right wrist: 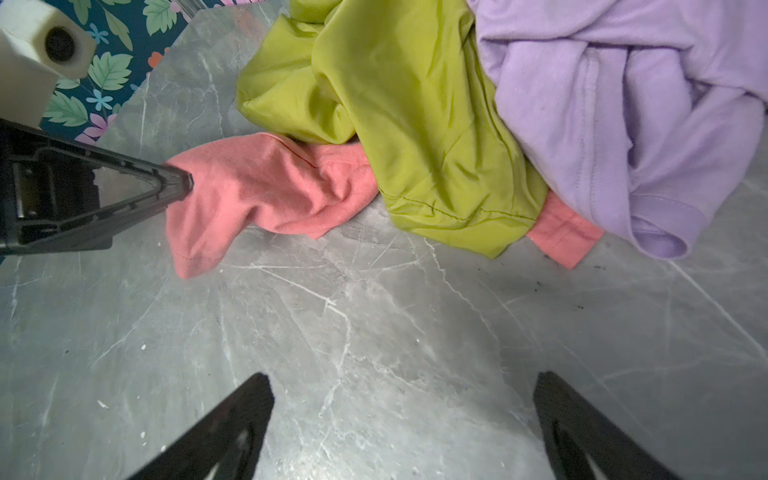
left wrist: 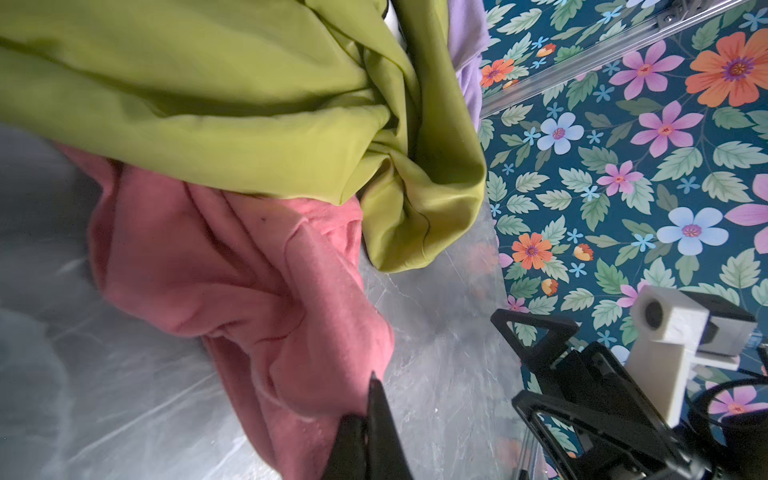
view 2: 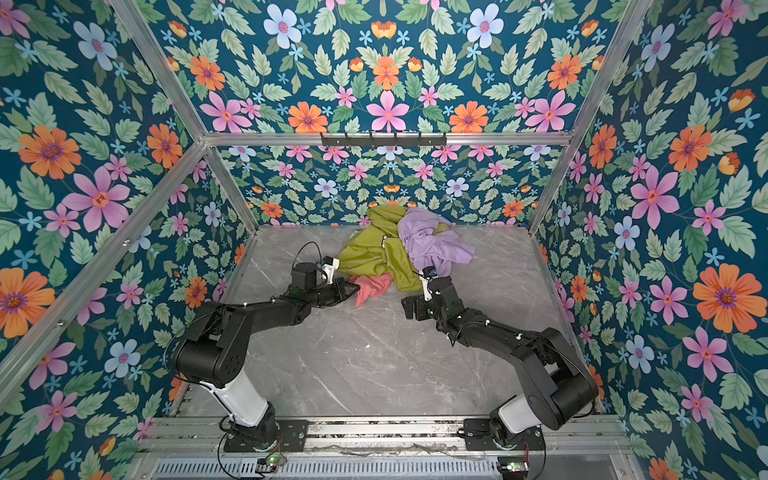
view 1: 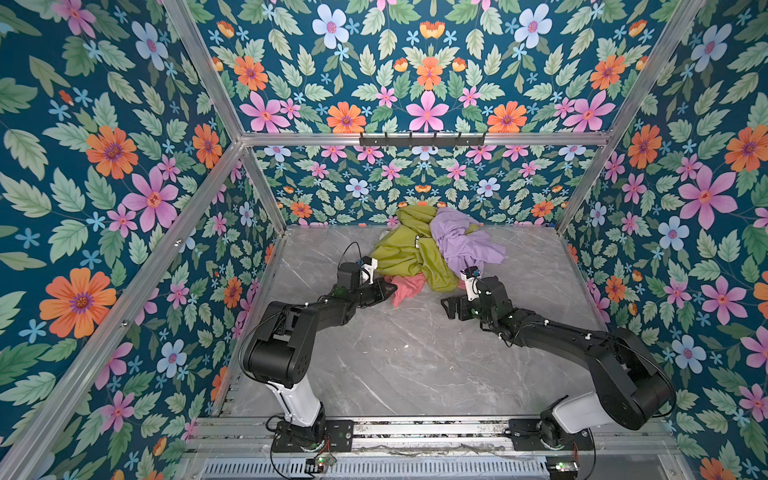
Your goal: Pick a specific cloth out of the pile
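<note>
The pile (view 1: 432,245) (view 2: 399,245) lies at the back of the marble floor: an olive-green cloth (view 1: 399,257) (left wrist: 249,104) (right wrist: 407,124) under a lilac-purple cloth (view 1: 461,241) (right wrist: 615,104). The salmon-pink cloth (view 1: 409,289) (view 2: 372,286) (left wrist: 232,266) (right wrist: 270,187) sticks out from under the green one at the pile's near side. My left gripper (view 1: 392,289) (view 2: 355,288) (left wrist: 372,399) (right wrist: 187,183) is shut on the pink cloth's near corner. Over bare floor to the right of it my right gripper (view 1: 451,307) (view 2: 409,307) (right wrist: 403,399) stands open, holding nothing.
Floral walls with aluminium frame posts (view 1: 257,183) close in the floor on three sides. A black hook rail (view 1: 422,139) hangs on the back wall. Grey marble floor (view 1: 407,365) stretches toward the arm bases.
</note>
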Robot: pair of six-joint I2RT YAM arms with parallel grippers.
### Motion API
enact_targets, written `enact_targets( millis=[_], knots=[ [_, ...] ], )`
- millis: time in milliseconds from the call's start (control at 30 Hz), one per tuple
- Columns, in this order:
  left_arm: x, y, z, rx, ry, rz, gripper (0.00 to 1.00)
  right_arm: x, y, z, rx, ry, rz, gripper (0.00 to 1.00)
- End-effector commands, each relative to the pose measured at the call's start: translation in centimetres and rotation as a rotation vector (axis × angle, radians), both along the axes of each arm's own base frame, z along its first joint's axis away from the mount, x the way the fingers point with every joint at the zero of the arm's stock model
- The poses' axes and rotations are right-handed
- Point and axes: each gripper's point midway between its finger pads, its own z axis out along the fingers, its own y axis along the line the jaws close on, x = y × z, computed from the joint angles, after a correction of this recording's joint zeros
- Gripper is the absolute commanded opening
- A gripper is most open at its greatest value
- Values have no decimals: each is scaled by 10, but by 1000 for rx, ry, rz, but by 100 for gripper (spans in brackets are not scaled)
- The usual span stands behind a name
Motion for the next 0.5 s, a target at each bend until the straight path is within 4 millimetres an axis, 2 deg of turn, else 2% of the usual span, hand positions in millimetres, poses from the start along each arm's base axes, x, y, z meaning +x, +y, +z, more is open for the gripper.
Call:
enact_targets(
  millis=[0,467],
  knots=[
    [2,-3,10,9,-31,-17,0,4,0,7,-3,-25,-7,99],
    [12,-12,41,2,-90,-29,0,1,1,14,-2,-37,-2,99]
  ],
)
